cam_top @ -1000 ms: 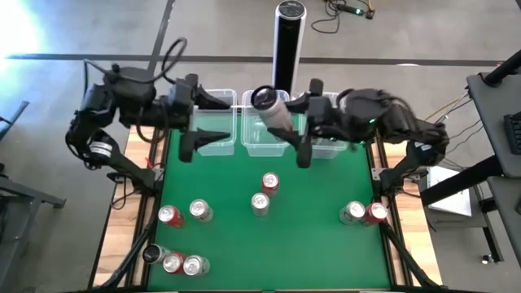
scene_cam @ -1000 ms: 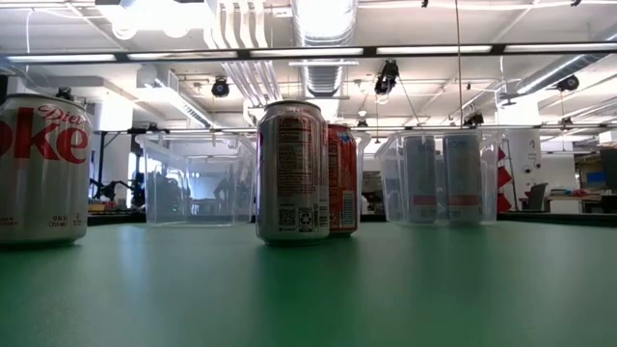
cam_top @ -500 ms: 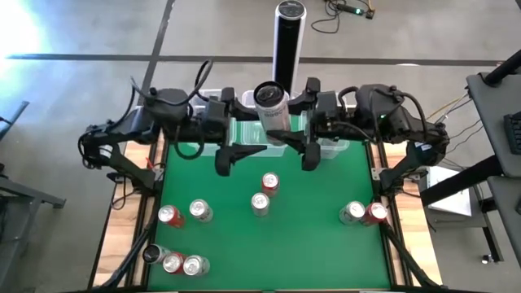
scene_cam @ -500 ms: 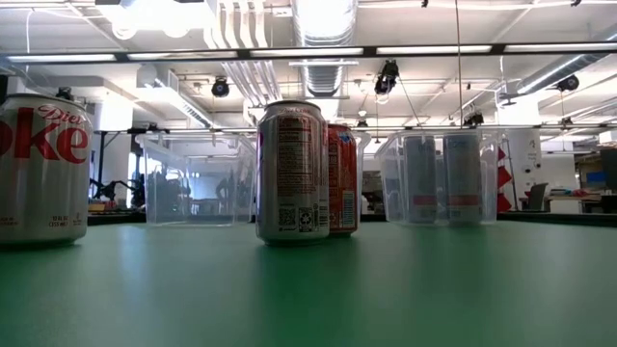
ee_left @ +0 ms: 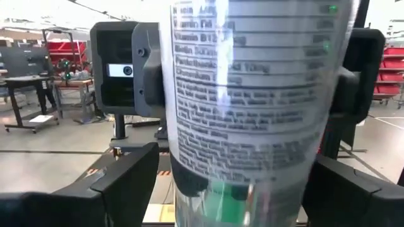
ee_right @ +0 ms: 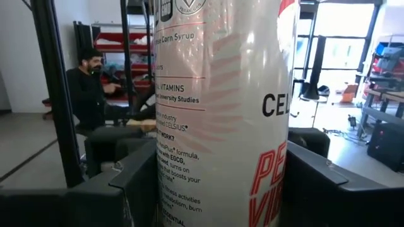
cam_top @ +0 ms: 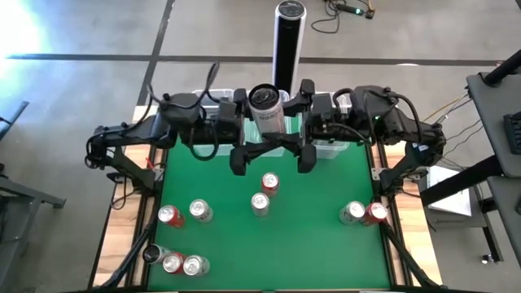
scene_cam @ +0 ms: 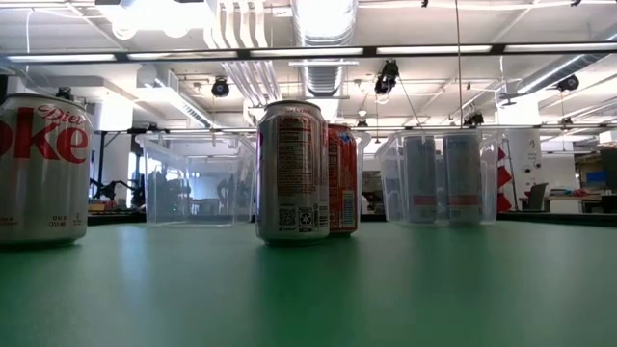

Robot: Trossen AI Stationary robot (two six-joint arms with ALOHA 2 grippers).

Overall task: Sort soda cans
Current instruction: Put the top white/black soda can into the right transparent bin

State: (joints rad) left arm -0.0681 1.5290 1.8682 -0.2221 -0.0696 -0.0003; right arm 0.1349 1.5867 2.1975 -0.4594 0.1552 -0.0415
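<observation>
Handover midair: my right gripper [cam_top: 306, 140] clamps tall white can [cam_top: 265, 104], left gripper [cam_top: 238, 146] open around it. Two cans binned, about ten on surface [cam_top: 317, 244].

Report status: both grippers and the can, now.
Right gripper shut on white can, held above the tubs. Left gripper at the same can, jaws open around it. Nothing in the way.

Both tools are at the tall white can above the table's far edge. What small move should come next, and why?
Probably close the left tool on the tall white printed soda can. The right tool grips the can in mid-air, and the left tool's fingers stand on either side of it with a gap showing, so a handover looks set up.
</observation>
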